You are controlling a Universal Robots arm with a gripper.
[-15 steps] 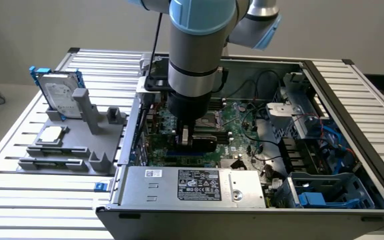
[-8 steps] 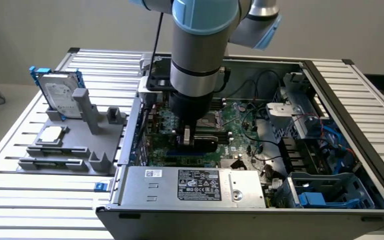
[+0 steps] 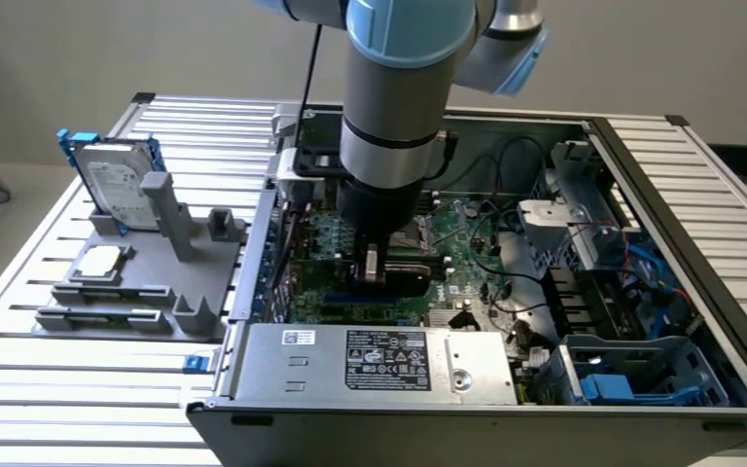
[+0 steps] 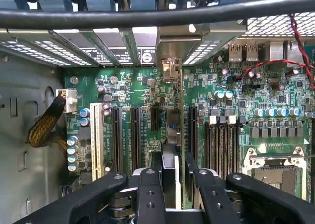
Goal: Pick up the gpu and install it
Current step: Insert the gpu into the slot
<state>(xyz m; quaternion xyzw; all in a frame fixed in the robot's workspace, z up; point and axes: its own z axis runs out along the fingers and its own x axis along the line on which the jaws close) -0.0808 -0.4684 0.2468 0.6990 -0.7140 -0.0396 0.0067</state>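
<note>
step: seating the gpu (image 4: 175, 135) into a motherboard (image 4: 236, 101) slot, judging by the card standing edge-on over the slot row inside the pc case (image 3: 685, 195)

gpu pos: held upright between the gripper fingers, thin edge toward the wrist cam, running from the gripper toward the rear bracket openings (image 4: 147, 42); silver end bracket looks to be up near that rear wall. In the exterior view only a dark slab shows below the gripper, over the green board.

gripper: gripper (image 4: 173, 177) narrow, clamped on the gpu's top edge, fingers (image 4: 149, 184) on both faces; not fully closed since the card fills the gap

do it well: keep card vertical, no roll; line its bottom edge w/ one black slot, parallel to the neighbours (image 4: 134, 135); bracket end must drop into its rear opening at the same time; press straight down, even along the length; whether it's fully seated I can't tell from here

watch: loose black/red wires (image 4: 275, 64) and braided cable (image 4: 47, 128) sit off to the sides, well apart from the card; cpu socket (image 4: 273, 167) near but clear

arm pose: arm (image 3: 393, 107) comes down near-vertical into the open case, wrist straight down, gripper (image 3: 380, 282) low over the motherboard (image 3: 465, 238) mid-case, between rear wall and psu (image 3: 373, 360)

rest: grey parts fixture (image 3: 127, 282) w/ blue-framed hard drive (image 3: 121, 190) on the counter (image 3: 36, 389), on the exterior view's left, untouched
</note>
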